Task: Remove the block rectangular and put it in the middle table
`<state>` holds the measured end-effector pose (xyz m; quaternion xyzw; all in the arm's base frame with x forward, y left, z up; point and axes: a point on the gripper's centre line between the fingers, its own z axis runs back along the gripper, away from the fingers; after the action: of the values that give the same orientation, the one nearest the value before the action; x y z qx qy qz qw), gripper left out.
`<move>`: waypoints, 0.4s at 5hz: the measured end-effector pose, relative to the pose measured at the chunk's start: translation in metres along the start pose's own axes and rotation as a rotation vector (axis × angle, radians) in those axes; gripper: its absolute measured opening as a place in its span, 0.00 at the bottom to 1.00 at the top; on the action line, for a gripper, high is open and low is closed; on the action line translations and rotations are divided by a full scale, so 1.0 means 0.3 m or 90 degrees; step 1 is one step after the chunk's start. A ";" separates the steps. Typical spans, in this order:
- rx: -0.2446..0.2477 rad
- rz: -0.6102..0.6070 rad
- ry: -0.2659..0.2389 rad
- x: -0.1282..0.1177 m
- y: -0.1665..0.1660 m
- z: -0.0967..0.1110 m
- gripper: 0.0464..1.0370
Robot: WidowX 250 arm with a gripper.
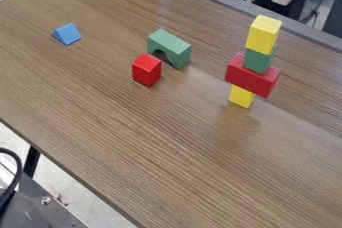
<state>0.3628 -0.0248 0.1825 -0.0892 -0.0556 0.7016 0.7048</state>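
Observation:
A tower of stacked blocks stands on the right half of the wooden table (153,137). Its base is a yellow block (241,96), with a long red rectangular block (251,76) lying across it. On the red one rests a green block (258,60), and a yellow cube sits at the very top.
Left of the tower are a green arch block (169,47) and, close in front of it, a red block (146,70). A blue triangular block (67,34) lies at the upper left. The table's near edge runs diagonally across the lower left.

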 end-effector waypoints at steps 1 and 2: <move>-0.014 0.015 -0.002 0.071 -0.047 0.020 0.54; -0.015 0.033 -0.005 0.141 -0.085 0.011 0.54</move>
<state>0.3874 0.0176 0.1891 -0.0960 -0.0646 0.7195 0.6848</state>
